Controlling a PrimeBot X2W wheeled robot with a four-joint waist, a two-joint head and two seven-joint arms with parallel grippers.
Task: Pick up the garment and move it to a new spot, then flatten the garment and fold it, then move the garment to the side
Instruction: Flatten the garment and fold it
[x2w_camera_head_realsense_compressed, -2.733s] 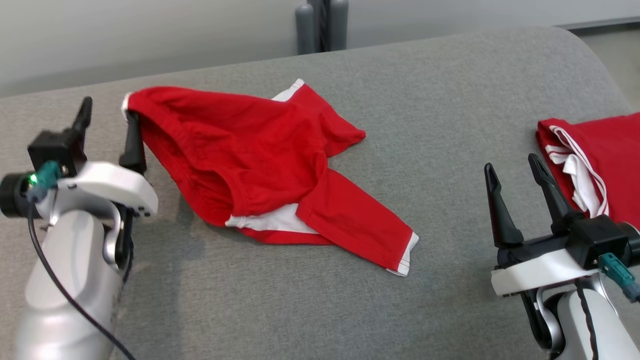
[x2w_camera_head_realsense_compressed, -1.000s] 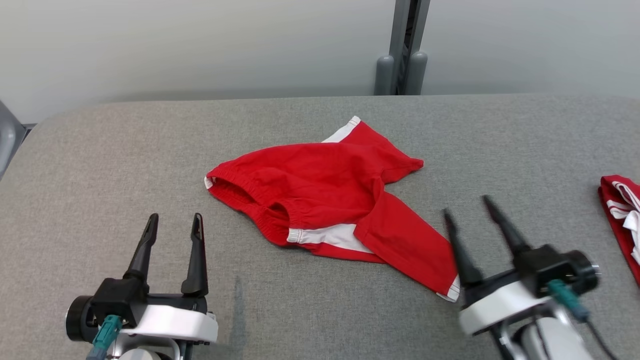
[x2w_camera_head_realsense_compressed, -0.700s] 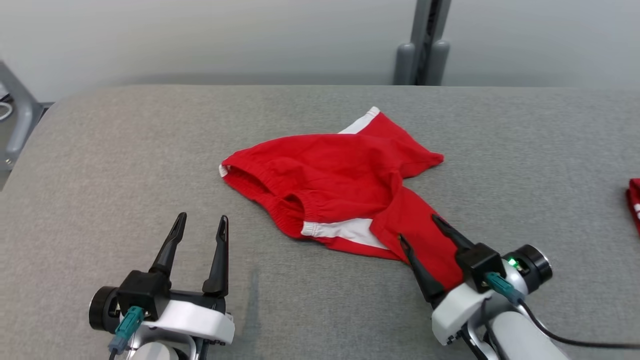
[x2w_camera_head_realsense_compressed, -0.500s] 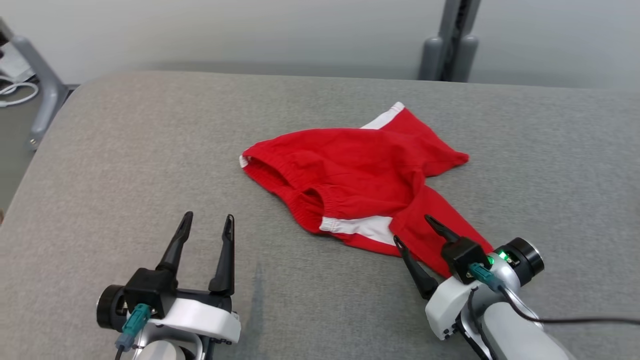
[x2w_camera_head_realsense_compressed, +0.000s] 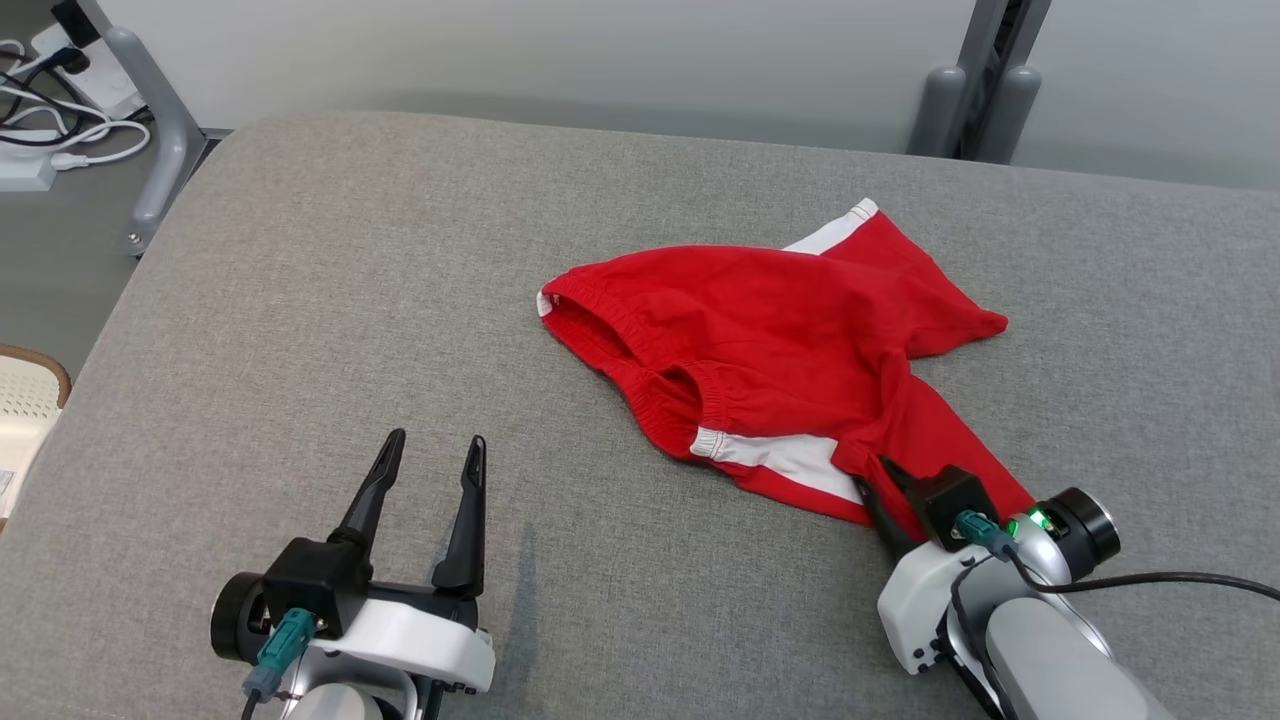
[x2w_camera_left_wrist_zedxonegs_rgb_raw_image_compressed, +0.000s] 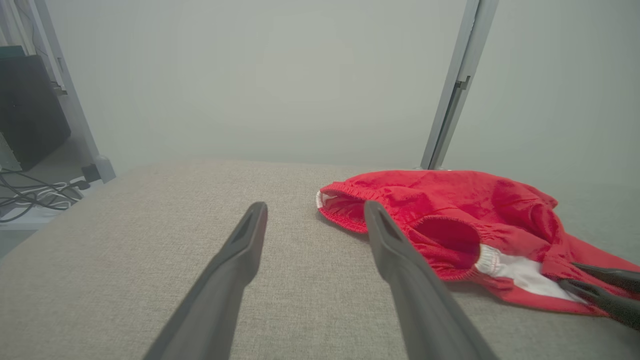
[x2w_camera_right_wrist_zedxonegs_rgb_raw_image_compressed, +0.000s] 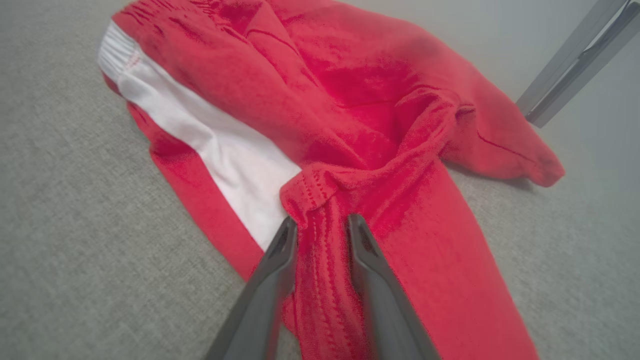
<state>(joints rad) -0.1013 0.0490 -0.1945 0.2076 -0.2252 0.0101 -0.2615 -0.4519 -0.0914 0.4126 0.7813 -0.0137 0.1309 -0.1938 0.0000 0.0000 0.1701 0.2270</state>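
The garment (x2w_camera_head_realsense_compressed: 780, 340) is a pair of red shorts with white side panels, lying crumpled on the grey padded table (x2w_camera_head_realsense_compressed: 330, 300), waistband toward the left. My right gripper (x2w_camera_head_realsense_compressed: 880, 478) lies low on the near right leg of the shorts. In the right wrist view its fingers (x2w_camera_right_wrist_zedxonegs_rgb_raw_image_compressed: 322, 222) stand narrow with a bunched ridge of the red garment (x2w_camera_right_wrist_zedxonegs_rgb_raw_image_compressed: 350, 100) pinched between them. My left gripper (x2w_camera_head_realsense_compressed: 436, 440) hovers open and empty over bare table at the lower left, left of the waistband (x2w_camera_left_wrist_zedxonegs_rgb_raw_image_compressed: 345, 207). The left wrist view shows its own fingers (x2w_camera_left_wrist_zedxonegs_rgb_raw_image_compressed: 315, 207) spread, and the right gripper (x2w_camera_left_wrist_zedxonegs_rgb_raw_image_compressed: 569, 274) at the far right.
A grey metal post (x2w_camera_head_realsense_compressed: 980, 100) stands behind the table's far edge. A frame leg (x2w_camera_head_realsense_compressed: 150, 120) and white cables (x2w_camera_head_realsense_compressed: 50, 100) sit on the floor beyond the table's left corner. A pale round-edged object (x2w_camera_head_realsense_compressed: 25, 400) shows at the left border.
The head camera has turned, shifting the whole picture right. My right gripper has come down onto the garment's near leg and narrowed on the cloth. The left gripper stays open.
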